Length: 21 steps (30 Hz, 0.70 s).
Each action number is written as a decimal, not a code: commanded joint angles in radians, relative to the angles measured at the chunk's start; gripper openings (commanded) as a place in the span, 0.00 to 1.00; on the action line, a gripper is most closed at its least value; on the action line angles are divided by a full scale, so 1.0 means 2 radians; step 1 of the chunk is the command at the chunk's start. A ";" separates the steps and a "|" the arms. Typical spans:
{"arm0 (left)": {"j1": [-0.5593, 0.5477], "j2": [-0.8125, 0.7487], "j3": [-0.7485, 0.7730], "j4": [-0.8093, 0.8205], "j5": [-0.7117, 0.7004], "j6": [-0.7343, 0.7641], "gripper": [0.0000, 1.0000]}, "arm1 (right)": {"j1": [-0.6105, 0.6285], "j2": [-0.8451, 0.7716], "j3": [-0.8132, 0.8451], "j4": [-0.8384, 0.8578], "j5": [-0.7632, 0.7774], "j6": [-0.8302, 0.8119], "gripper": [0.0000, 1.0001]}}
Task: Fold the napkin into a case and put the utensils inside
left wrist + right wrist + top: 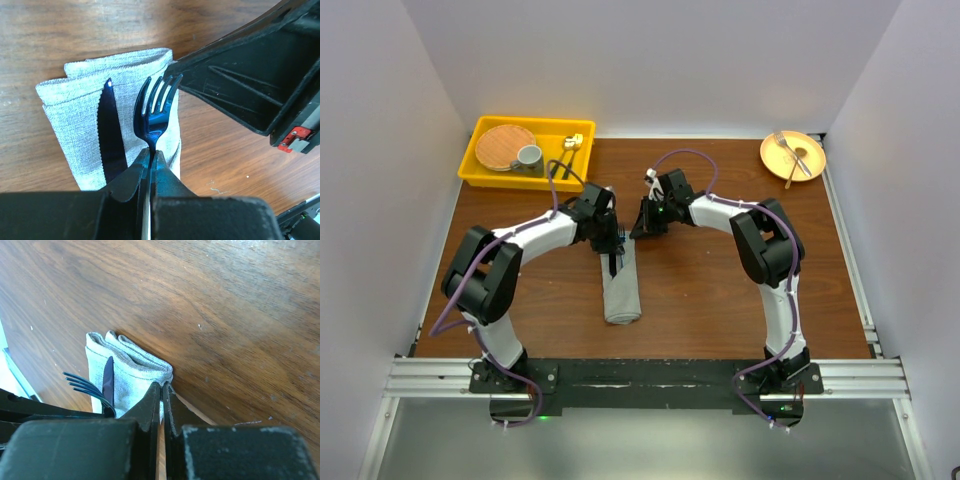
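The grey napkin [620,290] lies in the middle of the table, folded into a narrow oblong case [70,115]. A dark blue knife [111,135] lies along it, blade toward the far end. My left gripper [151,150] is shut on the neck of a blue fork [156,102], held just above the case's right edge with its tines pointing away. My right gripper [162,385] is shut on the far corner of the napkin [125,365]. The knife [108,380] and fork tines [80,384] show to its left. Both grippers [612,243] [640,230] meet at the case's far end.
A yellow tray [480,175] at the back left holds a woven mat, a grey cup [529,157] and gold-headed cutlery [570,143]. An orange plate [810,165] with a silver fork and a wooden spoon sits at the back right. White walls enclose the table.
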 commanded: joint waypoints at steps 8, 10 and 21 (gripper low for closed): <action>-0.004 -0.007 -0.010 0.010 0.026 -0.013 0.00 | -0.001 -0.020 -0.006 0.007 0.040 -0.004 0.00; -0.007 -0.006 -0.012 0.011 0.026 -0.013 0.00 | -0.001 -0.020 -0.006 0.007 0.041 -0.004 0.00; -0.012 -0.003 -0.026 0.014 0.029 -0.022 0.00 | 0.000 -0.024 -0.011 0.010 0.042 -0.005 0.00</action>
